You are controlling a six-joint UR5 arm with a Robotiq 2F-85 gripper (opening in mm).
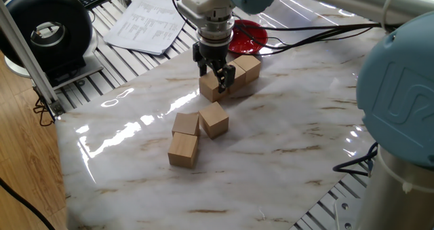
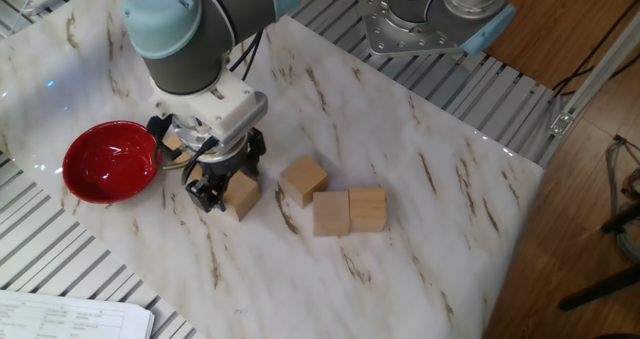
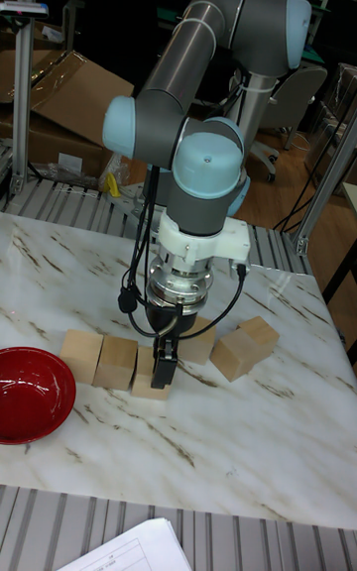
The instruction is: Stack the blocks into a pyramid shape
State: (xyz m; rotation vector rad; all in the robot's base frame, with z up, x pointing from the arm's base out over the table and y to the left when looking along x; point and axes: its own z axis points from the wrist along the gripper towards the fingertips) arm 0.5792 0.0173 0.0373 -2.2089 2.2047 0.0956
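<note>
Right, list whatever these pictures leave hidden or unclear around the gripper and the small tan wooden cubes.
- Gripper contact with the tan wooden cube under it: fingers hide the cube's sides in every view.
- Row of cubes beside the shiny red bowl: in the other fixed view, the arm covers most of it.
- Tall fixed view: the wrist hides some loose cubes.

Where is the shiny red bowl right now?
The red bowl sits at the table's edge in the other fixed view, left of the gripper, just beyond the row of blocks the gripper is over.
</note>
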